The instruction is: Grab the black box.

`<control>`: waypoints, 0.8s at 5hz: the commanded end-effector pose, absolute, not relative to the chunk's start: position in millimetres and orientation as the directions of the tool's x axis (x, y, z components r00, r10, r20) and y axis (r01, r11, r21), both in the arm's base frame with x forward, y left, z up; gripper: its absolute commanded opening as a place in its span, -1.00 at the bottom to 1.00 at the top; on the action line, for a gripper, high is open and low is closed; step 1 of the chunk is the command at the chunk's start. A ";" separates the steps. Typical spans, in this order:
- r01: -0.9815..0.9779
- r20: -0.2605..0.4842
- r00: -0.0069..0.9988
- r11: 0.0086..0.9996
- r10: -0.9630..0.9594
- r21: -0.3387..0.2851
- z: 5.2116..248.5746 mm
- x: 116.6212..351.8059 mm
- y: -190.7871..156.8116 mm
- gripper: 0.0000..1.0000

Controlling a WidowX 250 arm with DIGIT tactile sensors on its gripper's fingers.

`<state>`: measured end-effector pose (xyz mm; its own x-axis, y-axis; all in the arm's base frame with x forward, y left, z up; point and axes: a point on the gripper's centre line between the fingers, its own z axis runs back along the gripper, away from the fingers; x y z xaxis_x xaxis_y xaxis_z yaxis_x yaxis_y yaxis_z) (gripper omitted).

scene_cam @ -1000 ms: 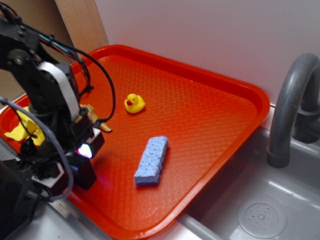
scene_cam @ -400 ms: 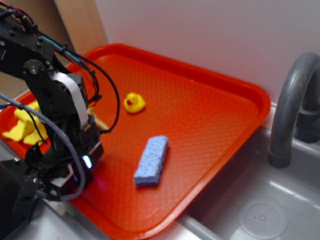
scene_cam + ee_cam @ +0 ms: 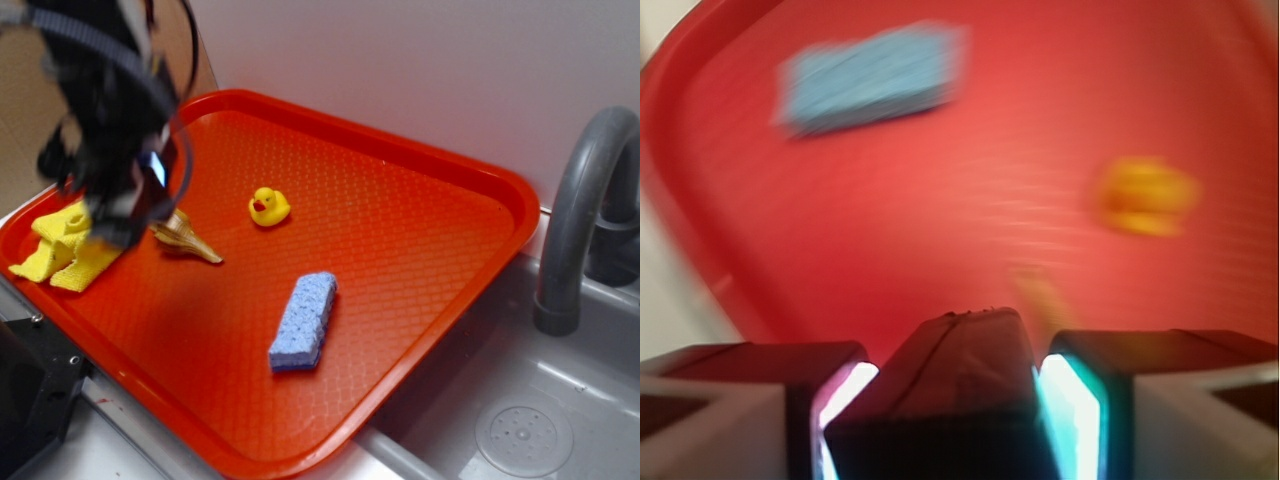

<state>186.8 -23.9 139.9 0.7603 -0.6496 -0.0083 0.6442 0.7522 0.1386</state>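
**Box held aloft, with a blurred view and a crowded tray below**

Red tray fills most of the scene, set beside a grey sink with a curved tap, against a plain pale wall. On the tray lie a blue sponge, a yellow duck, a yellow cloth at the left end, and a tan pointed thing just beside the cloth.

The pincer is raised above the tray's left end. In the wrist view its two lit pads stand close against the sides of a dark block, judged to be the black box, so it appears closed on the box and carrying it clear of the tray. The exterior view is too smeared there to confirm this.

Risks, as judgement: both views show motion blur, which suggests a fast swing; the box looks smooth and is gripped only at its sides, so it could slip or twist out. A fall would land it near the cloth or the tan thing, or bounce it over the rim. How deep the pads sit on the box cannot be told.
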 end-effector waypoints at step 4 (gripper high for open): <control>-0.219 0.121 0.964 0.966 0.235 -0.136 231.3 183.5 76.8 -1.00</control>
<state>206.5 82.7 229.4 0.9641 0.2523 0.0824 -0.2389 0.9602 -0.1445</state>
